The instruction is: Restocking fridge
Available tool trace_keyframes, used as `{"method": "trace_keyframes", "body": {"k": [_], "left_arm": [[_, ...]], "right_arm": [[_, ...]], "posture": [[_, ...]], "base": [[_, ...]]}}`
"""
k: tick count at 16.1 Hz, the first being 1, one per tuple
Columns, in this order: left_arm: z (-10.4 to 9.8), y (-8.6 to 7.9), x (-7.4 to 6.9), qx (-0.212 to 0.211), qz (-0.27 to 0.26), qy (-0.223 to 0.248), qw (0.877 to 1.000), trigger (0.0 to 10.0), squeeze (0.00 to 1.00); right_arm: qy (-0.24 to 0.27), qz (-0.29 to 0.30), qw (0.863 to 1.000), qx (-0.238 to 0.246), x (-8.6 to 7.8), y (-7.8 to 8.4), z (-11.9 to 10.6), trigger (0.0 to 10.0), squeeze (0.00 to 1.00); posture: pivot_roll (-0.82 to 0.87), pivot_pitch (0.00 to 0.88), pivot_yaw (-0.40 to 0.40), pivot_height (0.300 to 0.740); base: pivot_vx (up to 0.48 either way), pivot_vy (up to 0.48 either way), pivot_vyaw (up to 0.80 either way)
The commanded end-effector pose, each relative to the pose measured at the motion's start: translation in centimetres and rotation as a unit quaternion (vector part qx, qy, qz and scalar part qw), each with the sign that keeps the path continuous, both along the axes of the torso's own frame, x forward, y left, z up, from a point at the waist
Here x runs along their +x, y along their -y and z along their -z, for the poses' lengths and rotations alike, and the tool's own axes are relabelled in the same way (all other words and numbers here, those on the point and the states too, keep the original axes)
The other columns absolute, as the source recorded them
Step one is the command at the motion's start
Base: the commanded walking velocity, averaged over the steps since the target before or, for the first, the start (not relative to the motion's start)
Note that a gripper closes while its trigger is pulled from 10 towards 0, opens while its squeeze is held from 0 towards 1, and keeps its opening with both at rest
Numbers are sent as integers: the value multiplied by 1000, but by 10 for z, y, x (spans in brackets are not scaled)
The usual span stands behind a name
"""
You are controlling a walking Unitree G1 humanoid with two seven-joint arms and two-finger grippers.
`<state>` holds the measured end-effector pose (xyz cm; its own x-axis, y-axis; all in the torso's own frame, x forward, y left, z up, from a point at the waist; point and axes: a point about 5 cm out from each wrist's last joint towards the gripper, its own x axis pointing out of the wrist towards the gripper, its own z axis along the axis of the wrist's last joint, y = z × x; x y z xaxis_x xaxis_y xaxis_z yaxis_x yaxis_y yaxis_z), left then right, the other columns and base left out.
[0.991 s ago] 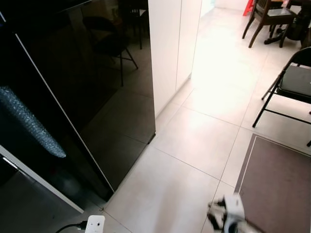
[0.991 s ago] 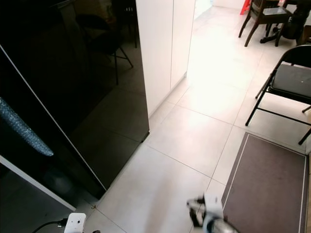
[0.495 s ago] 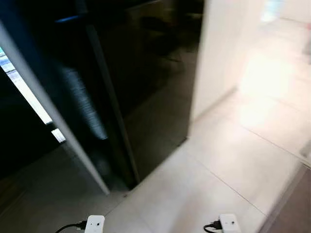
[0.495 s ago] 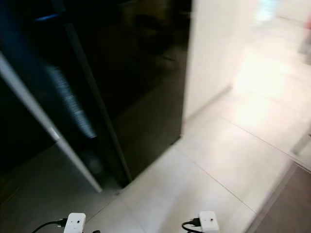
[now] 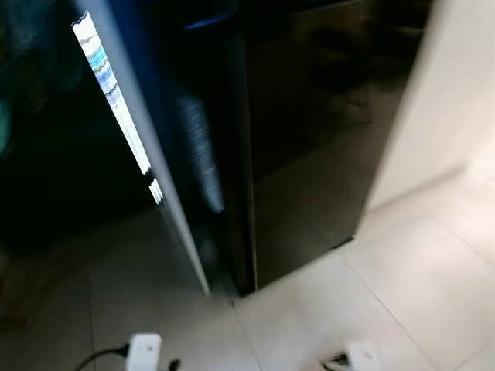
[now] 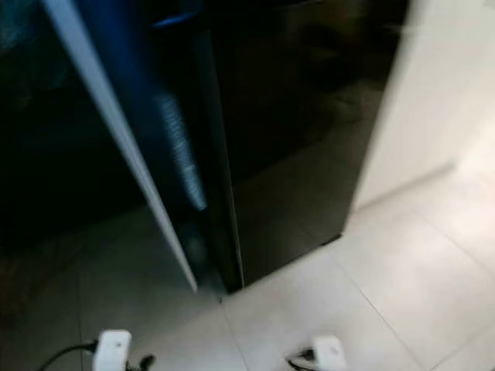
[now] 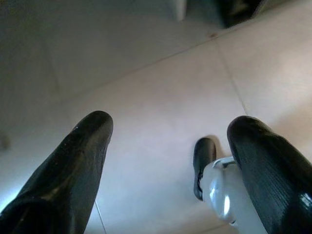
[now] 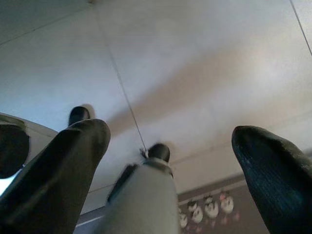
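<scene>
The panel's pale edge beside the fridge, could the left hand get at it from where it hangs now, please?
Probably not yet. The left hand hangs open, pointing at the floor tiles, while the panel's pale edge stands ahead. Nothing blocks the way; the arm would have to lift.

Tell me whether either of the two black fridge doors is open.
Neither door is seen open: the pale edge belongs to a separate panel beside the fridge. The right door sits flush next to the white cabinet.

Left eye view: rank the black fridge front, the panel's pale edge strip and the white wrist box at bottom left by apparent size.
1. Black fridge front, largest.
2. Panel's pale edge strip, long but thin.
3. White wrist box, smallest, though it is nearest the camera.
</scene>
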<state>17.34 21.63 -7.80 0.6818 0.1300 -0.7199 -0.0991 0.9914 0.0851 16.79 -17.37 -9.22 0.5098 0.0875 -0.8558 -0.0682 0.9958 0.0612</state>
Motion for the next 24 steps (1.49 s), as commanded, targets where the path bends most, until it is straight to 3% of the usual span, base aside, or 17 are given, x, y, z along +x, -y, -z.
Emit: {"method": "trace_keyframes", "body": {"k": [1, 6, 8, 12, 18, 20, 22, 24], "left_arm": [[2, -4, -6, 4, -13, -1, 1000, 10000, 0], [6, -10, -23, -2, -70, 5, 998, 10000, 0], [6, -5, -23, -8, -72, 11, 997, 10000, 0], [-3, -6, -5, -18, -86, 50, 995, 10000, 0], [-3, 1, 3, -20, -54, 32, 998, 10000, 0], [-11, -3, 14, -17, -78, 70, 994, 10000, 0], [-30, -10, 35, -8, -89, 146, 985, 10000, 0], [-68, -17, 61, 26, -67, 265, 962, 10000, 0]], "right_arm": [[-10, -8, 1000, 2, -6, -6, 3, 10000, 0], [-10, -77, 997, -8, -2, -12, 2, 10000, 0], [-2, -56, 998, -16, 6, -4, -2, 10000, 0], [24, -64, 998, -14, 24, -4, -11, 10000, 0], [3, -29, 999, -17, 7, 6, -4, 10000, 0], [-6, -39, 999, -22, 2, 6, -1, 10000, 0], [-4, -56, 998, -21, 3, 2, -2, 10000, 0], [-9, -46, 999, -10, -1, 4, 0, 10000, 0]], "posture": [[53, 0, 14, 740], [118, 17, -46, 740], [119, 17, -48, 740], [65, 27, -44, 740], [-32, 9, 0, 740], [-4, 0, -8, 740], [6, 0, -17, 740], [12, 0, -4, 740]], "base": [[0, 0, 800], [0, 0, 800], [0, 0, 800], [0, 0, 800], [0, 0, 800], [0, 0, 800], [0, 0, 800], [0, 0, 0]]}}
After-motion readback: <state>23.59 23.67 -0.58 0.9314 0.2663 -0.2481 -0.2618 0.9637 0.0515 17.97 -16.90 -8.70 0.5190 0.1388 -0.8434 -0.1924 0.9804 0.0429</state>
